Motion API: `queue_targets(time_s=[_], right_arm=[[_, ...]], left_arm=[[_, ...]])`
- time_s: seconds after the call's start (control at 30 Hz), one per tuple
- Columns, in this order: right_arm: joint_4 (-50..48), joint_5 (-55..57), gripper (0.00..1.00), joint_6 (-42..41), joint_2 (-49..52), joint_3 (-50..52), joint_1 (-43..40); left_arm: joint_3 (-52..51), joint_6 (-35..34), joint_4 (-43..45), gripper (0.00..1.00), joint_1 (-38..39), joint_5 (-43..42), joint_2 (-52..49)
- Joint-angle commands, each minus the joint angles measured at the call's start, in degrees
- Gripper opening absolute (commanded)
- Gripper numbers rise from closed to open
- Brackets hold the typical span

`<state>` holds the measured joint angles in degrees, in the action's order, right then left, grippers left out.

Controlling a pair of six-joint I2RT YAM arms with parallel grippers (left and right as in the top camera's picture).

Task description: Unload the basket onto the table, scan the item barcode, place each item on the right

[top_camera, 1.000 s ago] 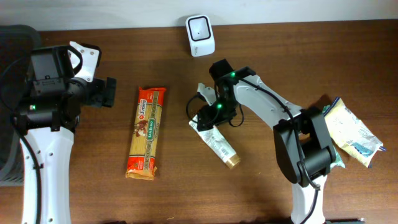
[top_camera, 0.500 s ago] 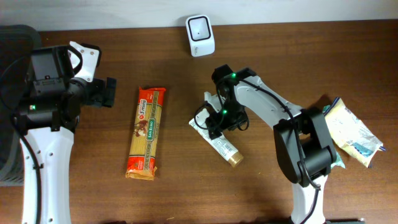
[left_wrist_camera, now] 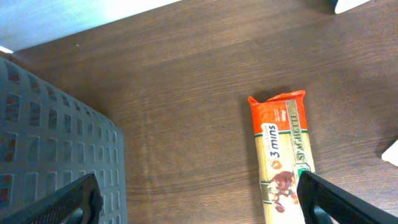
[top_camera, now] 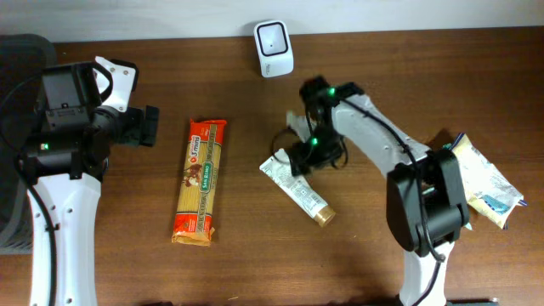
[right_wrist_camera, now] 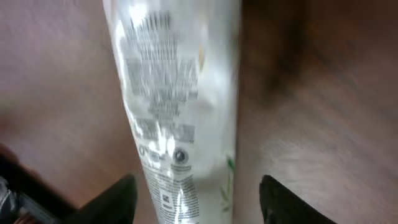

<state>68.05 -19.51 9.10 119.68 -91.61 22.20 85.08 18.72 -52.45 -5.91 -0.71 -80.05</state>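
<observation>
Soft, even room light on my feeds; only the right wrist view is smeared.
Between and ahead of the right pincer (right_wrist_camera: 199, 202) the tube (right_wrist_camera: 180, 106) is blurred, with glare washing out its print. I get sharp overhead and left wrist views, shadows faint.

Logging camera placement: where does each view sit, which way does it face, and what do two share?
Overhead: above the table, looking down; left arm, right arm, scanner, spaghetti, tube.
Left wrist: on the left arm, looking down at basket and spaghetti; fingers at bottom corners.
Right wrist: close above the tube; fingers flank it.
Shared: overhead and left wrist both show the spaghetti.
</observation>
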Motion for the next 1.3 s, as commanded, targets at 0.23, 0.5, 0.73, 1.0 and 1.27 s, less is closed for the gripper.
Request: queue_targets(time_s=[0.23, 0.5, 0.73, 1.0, 1.27], right_arm=[[-15.37, 12.66, 0.43, -43.1, 0.09, -6.08, 2.36], [-19.45, 12.46, 0.43, -45.2, 5.62, -5.4, 8.61], [-19.56, 17.66, 0.48, -38.51, 6.49, -5.4, 8.46], [-20.2, 0.79, 0.46, -30.67, 8.2, -5.4, 10.21], [-0.94, -6.47, 0.44, -16.61, 8.2, -5.46, 18.47]], left_arm=[[0.31, 0.87, 0.22, 0.99, -0.15, -0.61, 0.35], [0.31, 0.87, 0.22, 0.99, -0.15, -0.61, 0.35], [0.31, 0.87, 0.22, 0.99, -0.15, -0.61, 0.35], [0.31, 0.87, 0.22, 0.99, -0.15, -0.61, 0.35], [0.31, 0.87, 0.22, 0.99, -0.15, -0.61, 0.35]])
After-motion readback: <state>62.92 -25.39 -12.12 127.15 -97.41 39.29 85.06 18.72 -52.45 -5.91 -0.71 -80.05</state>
